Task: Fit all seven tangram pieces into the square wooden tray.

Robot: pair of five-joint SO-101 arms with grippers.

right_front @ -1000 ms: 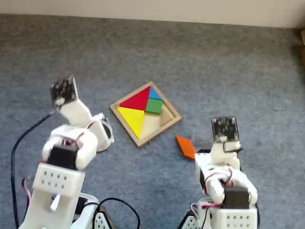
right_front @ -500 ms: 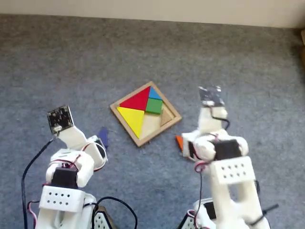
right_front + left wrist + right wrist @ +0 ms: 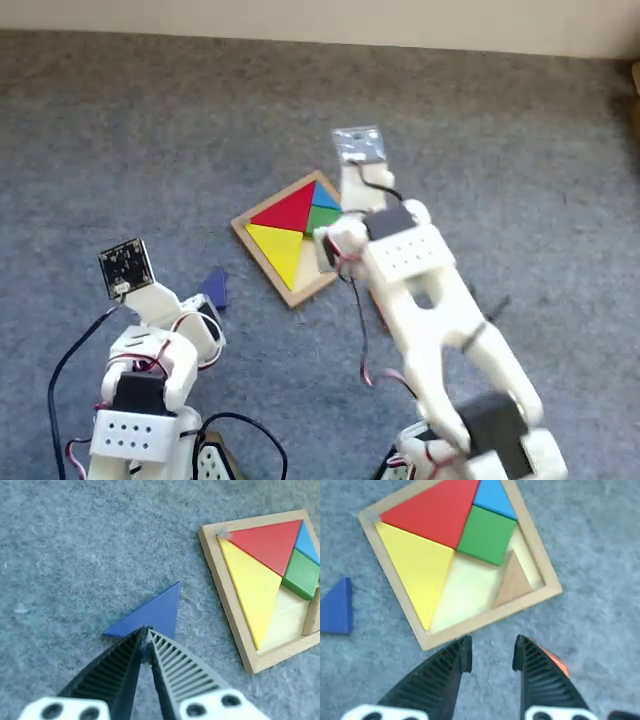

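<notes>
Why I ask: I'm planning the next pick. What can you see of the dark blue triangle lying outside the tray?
The dark blue triangle is a flat, evenly coloured piece, matte like painted wood, with crisp corners. It lies flat on the grey carpet outside the wooden tray, with bare carpet between them. The left claw is shut with its tips at one of the triangle's edges; whether they touch it is unclear. Nothing else is against it.
</notes>
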